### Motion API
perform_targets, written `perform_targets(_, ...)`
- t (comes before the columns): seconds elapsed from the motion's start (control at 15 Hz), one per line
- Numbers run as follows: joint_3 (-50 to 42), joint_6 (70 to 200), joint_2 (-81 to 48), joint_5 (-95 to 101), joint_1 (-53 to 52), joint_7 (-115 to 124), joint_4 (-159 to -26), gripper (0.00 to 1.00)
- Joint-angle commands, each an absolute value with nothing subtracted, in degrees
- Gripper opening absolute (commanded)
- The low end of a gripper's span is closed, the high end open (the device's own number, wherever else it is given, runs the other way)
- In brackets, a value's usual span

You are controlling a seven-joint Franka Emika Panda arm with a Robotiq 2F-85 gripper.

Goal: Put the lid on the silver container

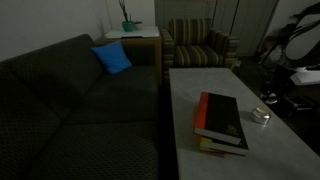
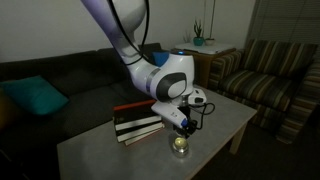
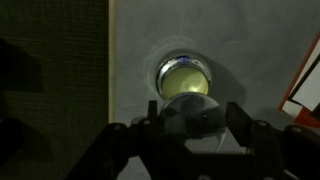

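The silver container (image 3: 185, 78) stands open on the pale table, and its inside looks yellowish. In the wrist view it lies just beyond my fingers. My gripper (image 3: 193, 120) is shut on the lid (image 3: 188, 112), a round silvery disc held between the two fingers, close to the container's near rim and above it. In an exterior view my gripper (image 2: 180, 123) hangs just over the container (image 2: 180, 144), near the table's front edge. The container also shows in an exterior view (image 1: 262, 116), to the right of the books.
A red-and-black book stack (image 2: 140, 120) lies on the table (image 2: 100, 155) next to the container; it also shows in an exterior view (image 1: 220, 120). A dark sofa (image 1: 70, 100) with a blue cushion (image 1: 112, 58) stands beside the table. A striped armchair (image 2: 265, 70) stands beyond it.
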State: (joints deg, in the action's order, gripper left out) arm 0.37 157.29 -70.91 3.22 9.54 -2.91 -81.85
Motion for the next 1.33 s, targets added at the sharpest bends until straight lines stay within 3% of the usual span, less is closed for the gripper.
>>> perform_targets(0.0, 3.7, 147.92, -76.59, 0.72, 12.88, -8.26, -72.21, 0.44)
perform_targets(0.53, 2.58, 130.71, -88.78, 0.35, 11.39, -5.72, -51.88, 0.44)
perform_targets(0.6, 1.51, 132.81, -84.37, -0.85, 10.92, -5.48, -58.36, 0.44)
perform_targets(1.27, 0.94, 133.54, -84.48, -0.78, 11.16, -4.36, -56.25, 0.44)
